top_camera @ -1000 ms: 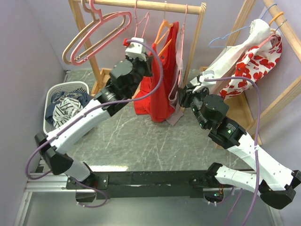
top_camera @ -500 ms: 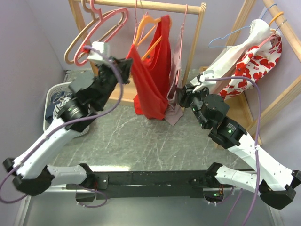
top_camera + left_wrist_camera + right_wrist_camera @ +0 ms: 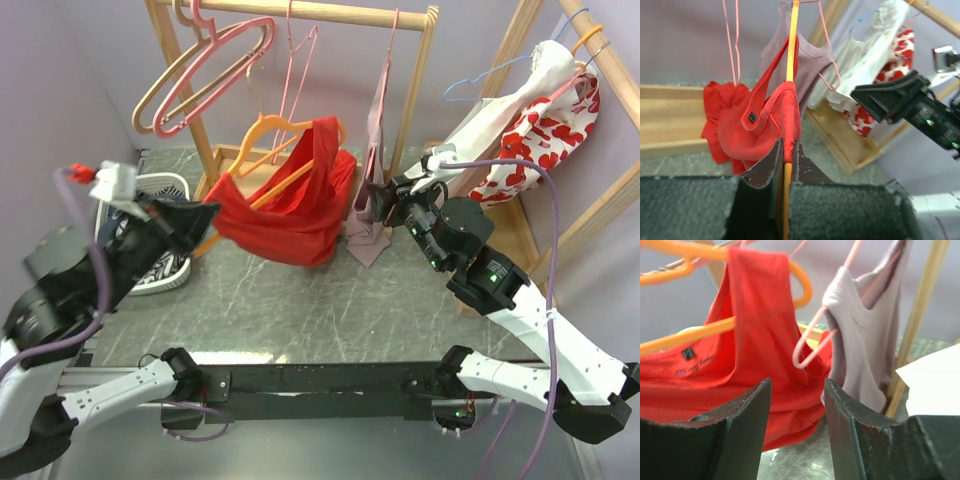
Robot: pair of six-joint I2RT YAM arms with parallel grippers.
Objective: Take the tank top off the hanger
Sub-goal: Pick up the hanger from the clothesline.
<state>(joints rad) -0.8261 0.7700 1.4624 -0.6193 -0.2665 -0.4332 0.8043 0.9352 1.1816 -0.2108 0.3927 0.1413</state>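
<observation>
The red tank top [image 3: 290,212] hangs bunched on an orange hanger [image 3: 268,130], which is tilted and well below the rack's rail. My left gripper [image 3: 203,214] is shut on the hanger's bar together with a red strap. The left wrist view shows that gripper [image 3: 786,146] with the orange hanger [image 3: 791,45] running up from its jaws and the tank top [image 3: 737,127] draped to the left. My right gripper [image 3: 376,200] stands open just right of the red cloth. In its own view the right gripper [image 3: 797,385] has nothing between its fingers; the tank top [image 3: 755,340] is beyond them.
A wooden rack [image 3: 330,14] carries empty pink hangers [image 3: 215,60] and a mauve top [image 3: 372,225] on a pink hanger. A white basket [image 3: 170,186] of clothes stands at the left. A white and red-heart garment [image 3: 530,125] hangs on a second rack at the right.
My left arm has swung left and toward the near side, dragging the orange hanger and red tank top down off the rail. The right gripper's jaws have spread a little wider.
</observation>
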